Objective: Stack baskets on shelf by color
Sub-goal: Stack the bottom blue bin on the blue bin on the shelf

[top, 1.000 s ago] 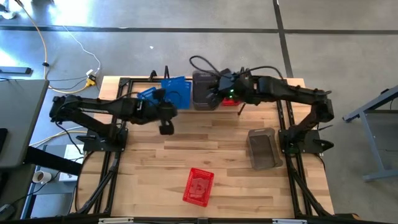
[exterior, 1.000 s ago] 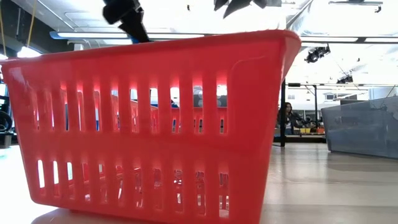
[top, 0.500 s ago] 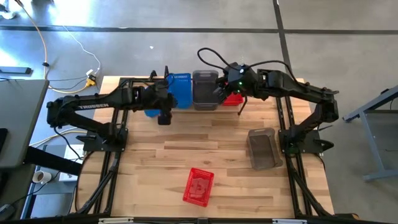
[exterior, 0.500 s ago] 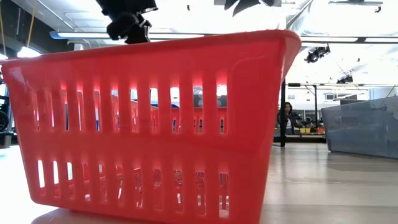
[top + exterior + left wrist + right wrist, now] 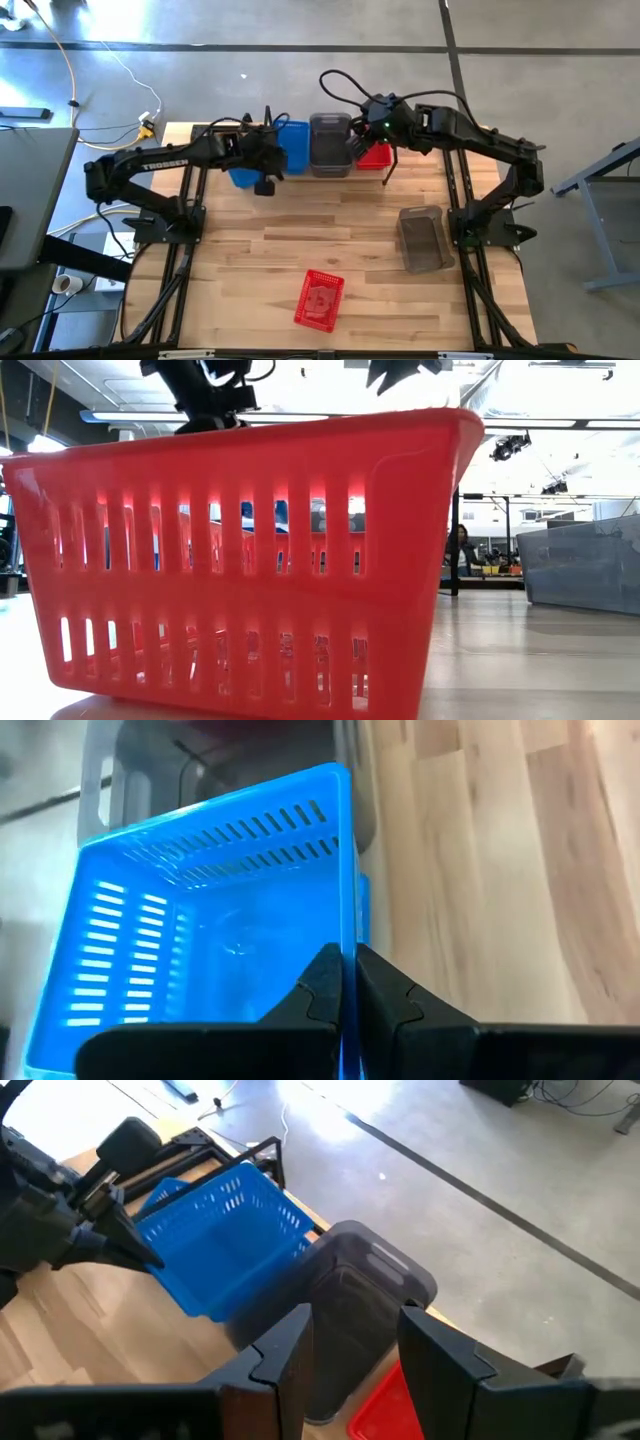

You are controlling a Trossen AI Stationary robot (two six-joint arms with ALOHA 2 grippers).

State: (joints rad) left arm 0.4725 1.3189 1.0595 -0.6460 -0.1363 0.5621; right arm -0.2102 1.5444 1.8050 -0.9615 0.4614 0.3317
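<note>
Left gripper [image 5: 345,982] has its fingers [image 5: 322,988] clenched on the rim wall of a blue basket [image 5: 215,925], one finger inside, one outside, so the basket hangs off the pinch w/ its open mouth turned toward the wrist cam; prob held by the rim because the thin wall is the only part narrow enough to pinch. In the high view that basket [image 5: 283,148] sits at the back edge of the desk [image 5: 300,235], over the blue spot on the shelf [image 5: 262,122], just beside the grey stack [image 5: 330,144]. Looks like it's being lined up to nest w/ other blue, not yet let go. Right gripper [image 5: 352,1348] hovers w/ fingers released and apart, nothing between them; grey stack [image 5: 362,1305] lies just past its fingertips, red basket [image 5: 392,1400] on the shelf to one side. Judging it waits there, or is clearing the stack. Still loose on the desk, well apart from both sets of fingers: one red basket [image 5: 319,299] near the front and one grey basket [image 5: 422,238] toward the right arm's base, so sorting isn't finished
</note>
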